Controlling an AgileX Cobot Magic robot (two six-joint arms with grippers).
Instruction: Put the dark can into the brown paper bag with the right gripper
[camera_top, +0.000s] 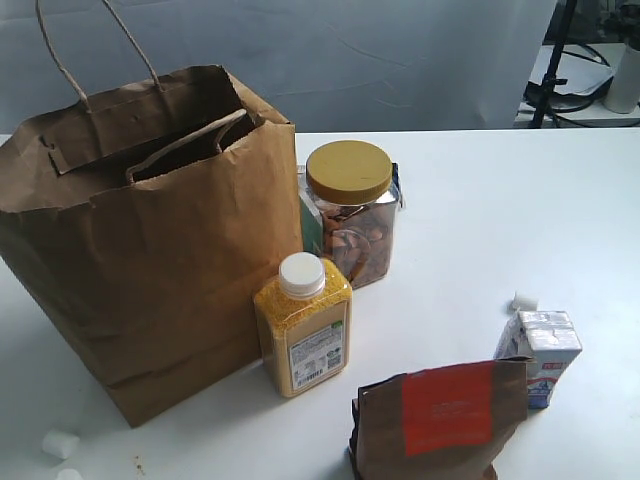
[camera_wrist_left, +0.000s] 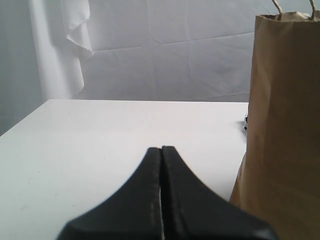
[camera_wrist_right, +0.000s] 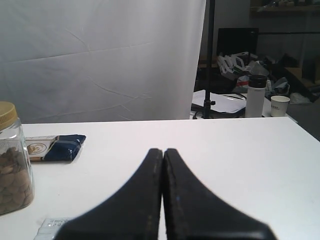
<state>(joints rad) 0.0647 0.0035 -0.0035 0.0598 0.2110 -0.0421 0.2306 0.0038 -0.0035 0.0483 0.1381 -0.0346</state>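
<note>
The brown paper bag stands open at the left of the white table, its cord handles up; its side also fills one edge of the left wrist view. The dark can shows in no view. My left gripper is shut with nothing between its fingers, high over bare table beside the bag. My right gripper is shut and empty too, over bare table, well apart from the nut jar. Neither gripper appears in the exterior view.
Beside the bag stand a yellow-lidded nut jar and a yellow grain bottle. A dark-brown pouch with a red label and a small milk carton sit at the front right. A blue packet lies flat behind the jar.
</note>
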